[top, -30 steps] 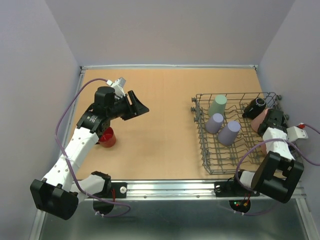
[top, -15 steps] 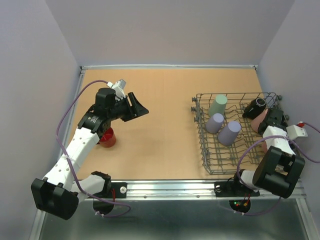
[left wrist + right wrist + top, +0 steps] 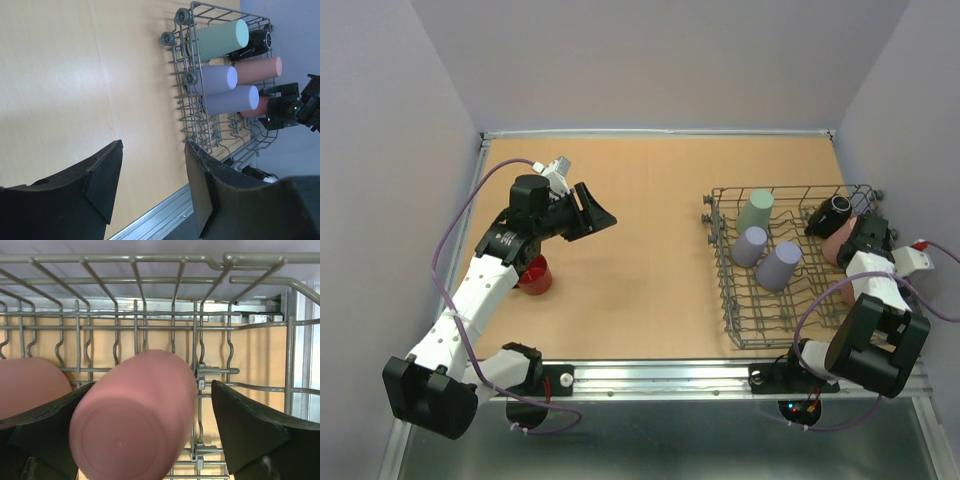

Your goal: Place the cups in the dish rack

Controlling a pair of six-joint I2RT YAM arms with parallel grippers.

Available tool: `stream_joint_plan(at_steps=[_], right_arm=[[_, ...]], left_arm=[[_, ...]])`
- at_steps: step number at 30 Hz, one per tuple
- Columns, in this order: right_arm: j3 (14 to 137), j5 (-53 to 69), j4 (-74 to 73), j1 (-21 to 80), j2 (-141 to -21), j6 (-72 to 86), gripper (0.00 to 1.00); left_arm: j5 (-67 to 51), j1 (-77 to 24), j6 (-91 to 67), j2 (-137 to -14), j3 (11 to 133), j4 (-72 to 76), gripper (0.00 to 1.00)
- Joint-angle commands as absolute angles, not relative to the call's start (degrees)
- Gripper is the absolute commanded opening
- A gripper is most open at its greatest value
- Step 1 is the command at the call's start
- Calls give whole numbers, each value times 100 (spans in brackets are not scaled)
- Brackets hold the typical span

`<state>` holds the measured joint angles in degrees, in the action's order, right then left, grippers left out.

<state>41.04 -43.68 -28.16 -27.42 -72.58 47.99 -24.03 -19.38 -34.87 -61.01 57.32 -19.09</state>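
The grey wire dish rack stands at the right. In it lie a sage-green cup, two lavender cups, a dark mug and a pink cup. My right gripper is open at the rack's right side. In the right wrist view its jaws straddle a pink cup lying on the wires, with a gap at the right finger. A second pink cup lies to its left. The red mug stands on the table, partly under my left arm. My left gripper is open and empty above the table.
The left wrist view looks across the table at the rack with the cups in it. A metal rail runs along the near edge. Walls close in the left, far and right sides.
The right arm's elbow has shifted slightly. The left gripper and the cups have hardly moved.
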Motion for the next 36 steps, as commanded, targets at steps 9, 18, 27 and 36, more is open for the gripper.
stream_joint_plan(at_steps=[9,18,27,36], right_arm=[[4711,-4403,-2689,-2786,-6671,4377,100],[5325,-4412,-3155,-2786,-6346,4157,100],[6563,-3939,-3972,-2786,-6478,4376,100],[7733,-2330,-4087,-2699,-6618,4746,100]], left_arm=[[-2593,-1907,-3445,-6056,5748,-1723,63],[-2636,-1907,-3472,-5959,5695,-1723,62],[-2646,-1907,-3489,-5915,5739,-1881,62],[-2567,-1907,-3524,-5941,5757,-1942,62]])
